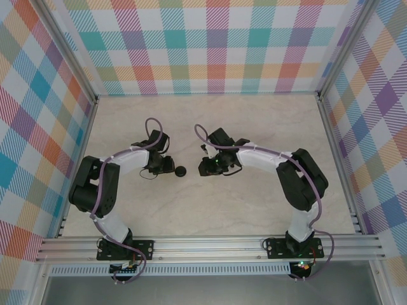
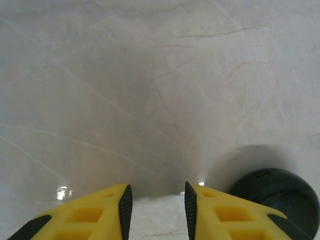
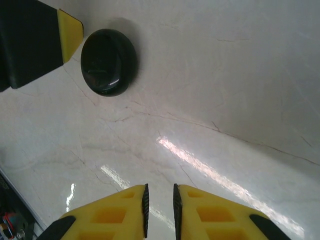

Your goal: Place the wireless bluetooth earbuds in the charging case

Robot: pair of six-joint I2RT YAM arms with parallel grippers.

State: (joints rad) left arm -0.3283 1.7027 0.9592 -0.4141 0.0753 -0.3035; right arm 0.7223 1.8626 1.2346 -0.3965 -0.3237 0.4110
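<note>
Pale marble-look bench [image 1: 267, 127] inside plaid walls [image 1: 203, 44], with very little on it. The charging case [image 3: 109, 61], a glossy black round one, lies on the bench between my two arms. It is just beside the left tool [image 2: 155, 195], off to that tool's right, and a little apart from the right tool [image 3: 160, 195]. It looks shut to me: a smooth dome with no gaping seam. The left tool is released, its pads [image 2: 125, 210] parted with bare bench between them. The right tool is pinched down to a thin slit and grasps nothing either.

My read is that the step in hand is getting hold of the case so it can be opened for the earbuds. To do that well I'd first centre the left tool over the dome, since the case sits off the pads' line. Then I'd come down square and take it low on its sides, because a slick rounded shell will squirt out of a high or lopsided pinch. I'd widen the right tool before bringing it in, and keep the two tools from crowding each other.
</note>
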